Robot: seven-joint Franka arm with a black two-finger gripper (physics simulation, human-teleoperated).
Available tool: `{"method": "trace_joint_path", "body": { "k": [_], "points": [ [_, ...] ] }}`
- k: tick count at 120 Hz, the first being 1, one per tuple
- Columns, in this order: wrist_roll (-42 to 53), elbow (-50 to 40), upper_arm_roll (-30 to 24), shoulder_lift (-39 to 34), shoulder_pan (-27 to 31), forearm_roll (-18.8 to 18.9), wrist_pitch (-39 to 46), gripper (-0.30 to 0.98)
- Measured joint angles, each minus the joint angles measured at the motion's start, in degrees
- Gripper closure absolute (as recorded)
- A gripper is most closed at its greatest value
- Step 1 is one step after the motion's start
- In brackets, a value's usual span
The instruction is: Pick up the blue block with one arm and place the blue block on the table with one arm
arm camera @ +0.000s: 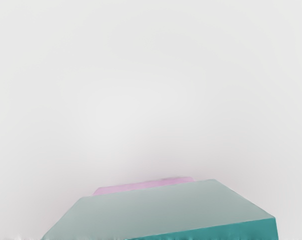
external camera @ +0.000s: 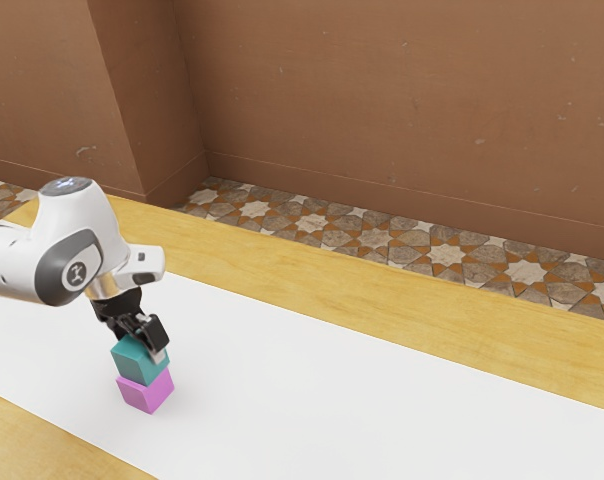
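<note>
Here's the blue block (external camera: pixel 139 362), right over the pink block (external camera: pixel 145 392), and my gripper (external camera: pixel 147 345) is down at its upper part; whether my jaws clamp it or stand apart, I can't tell. Around us, white surface (external camera: pixel 322 400), then yellow wood (external camera: pixel 312 270).

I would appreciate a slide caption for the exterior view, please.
A robot's gripper at the blue block, over a pink block on the table.
</note>
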Motion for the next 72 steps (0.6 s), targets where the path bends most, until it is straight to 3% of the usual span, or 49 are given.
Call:
{"method": "trace_joint_path", "body": {
  "k": [72],
  "points": [
    [-0.86,0.14,-0.03,1.56,0.01,-0.2,-0.95,0.0]
  ]
}}
